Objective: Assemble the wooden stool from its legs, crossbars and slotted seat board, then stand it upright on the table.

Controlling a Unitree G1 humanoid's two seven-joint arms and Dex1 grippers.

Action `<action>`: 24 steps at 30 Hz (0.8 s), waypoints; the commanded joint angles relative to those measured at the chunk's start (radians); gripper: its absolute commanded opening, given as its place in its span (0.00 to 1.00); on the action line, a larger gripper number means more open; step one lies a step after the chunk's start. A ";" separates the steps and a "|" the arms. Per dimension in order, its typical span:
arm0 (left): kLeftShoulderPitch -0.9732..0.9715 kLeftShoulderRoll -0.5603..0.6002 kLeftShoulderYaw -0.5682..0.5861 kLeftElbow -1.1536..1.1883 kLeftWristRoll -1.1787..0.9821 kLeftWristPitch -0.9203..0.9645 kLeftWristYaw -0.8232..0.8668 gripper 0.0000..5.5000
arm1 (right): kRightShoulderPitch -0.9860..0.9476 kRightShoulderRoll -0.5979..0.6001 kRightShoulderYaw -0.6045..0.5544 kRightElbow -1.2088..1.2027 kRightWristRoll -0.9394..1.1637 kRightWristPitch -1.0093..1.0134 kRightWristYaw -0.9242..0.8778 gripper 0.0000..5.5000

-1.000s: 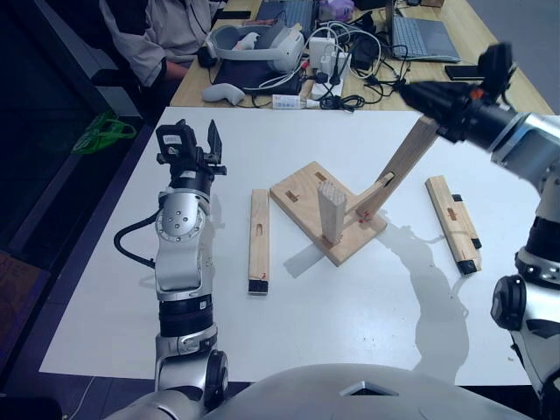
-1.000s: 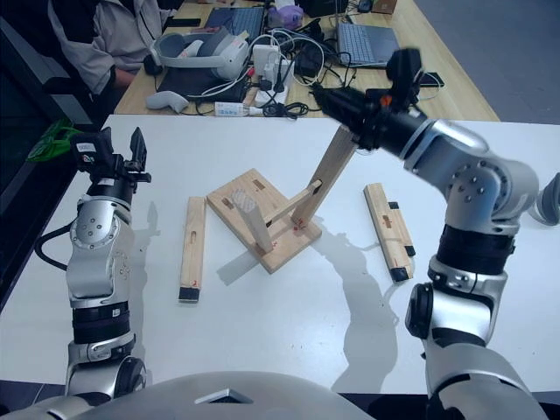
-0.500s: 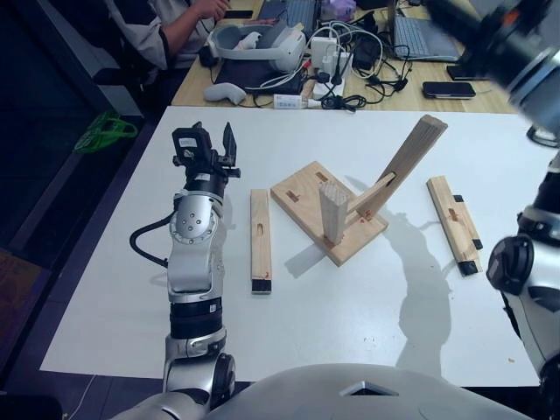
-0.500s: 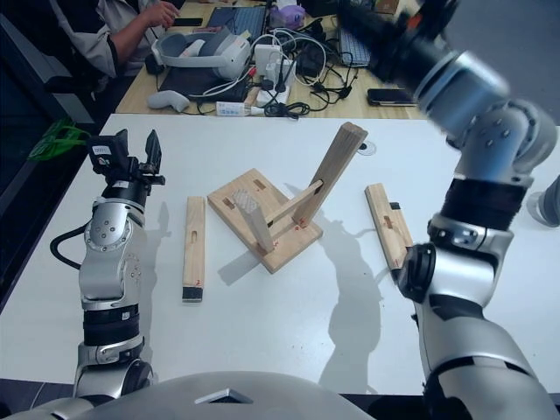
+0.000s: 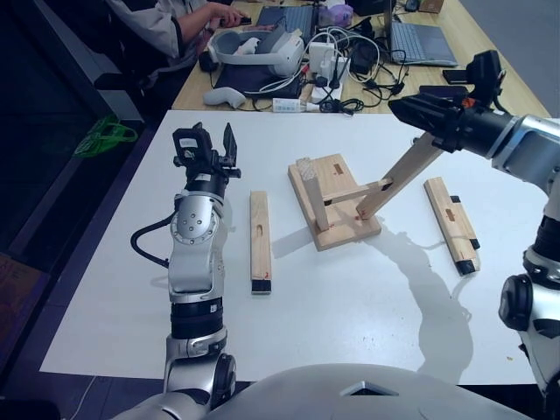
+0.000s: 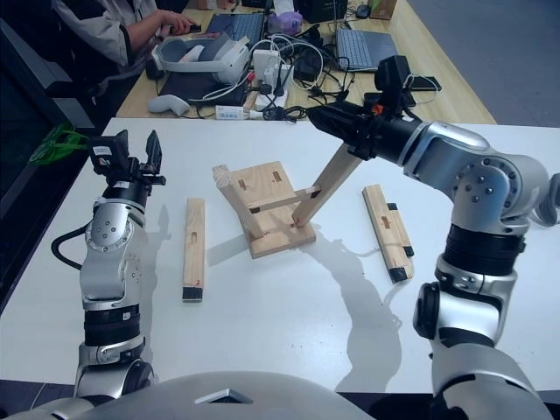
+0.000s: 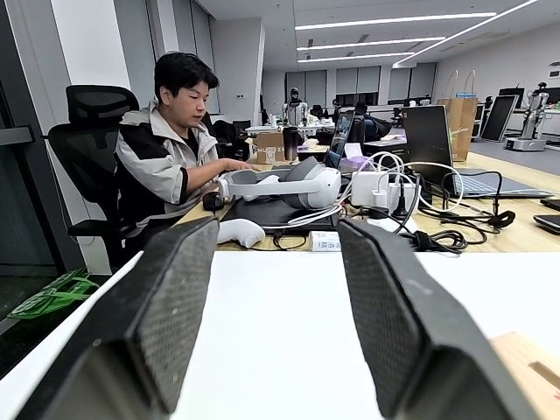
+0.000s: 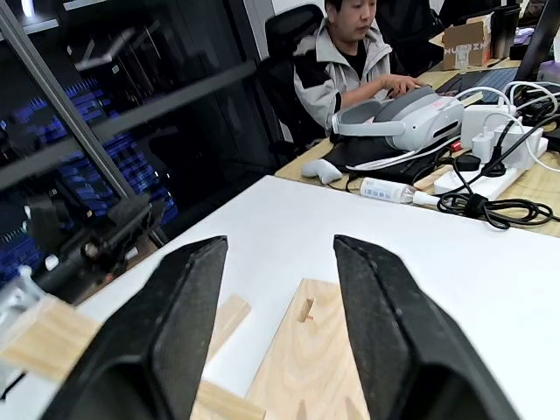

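**Levering the half-built stool by its tall leg**

Found at mid-table: seat board, lying flat. Fitted with a short leg and a crossbar running from that across to a tall leg, which slants up and away toward the robot's right. Looks locked into one frame, so probably movable as a whole from the tall leg's upper end.

Met at exactly that end by the right gripper, likely for leverage. Fingers spread wide in the wrist view, with nothing pinched between them and a wooden end just outside one finger; cannot tell whether touching. Reads as nudging or steadying rather than gripping.

Lying flat and unfitted on the white table: left spare leg just beside the board and near the left arm, right spare leg on the far side, both apparently staged within reach.

Held raised over the table's left part: left gripper, pointing level and forward, fingers apart, empty, presumably parked clear of the work.
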 commanded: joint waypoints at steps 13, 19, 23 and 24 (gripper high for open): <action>0.054 -0.060 0.007 -0.341 -0.008 0.628 0.093 0.46 | 0.174 0.143 -0.229 -0.120 -0.216 -0.241 -0.550 0.41; -0.024 -0.053 -0.027 -0.435 0.002 0.904 0.104 0.46 | 0.355 0.186 -0.208 -0.184 -0.181 -0.156 -0.527 0.41; 0.027 -0.012 -0.076 -0.562 -0.005 1.076 0.080 0.46 | 0.388 0.243 -0.213 -0.264 -0.126 -0.093 -0.552 0.41; 0.053 0.001 -0.079 -0.585 -0.008 1.094 0.071 0.46 | 0.398 0.248 -0.216 -0.276 -0.121 -0.087 -0.557 0.41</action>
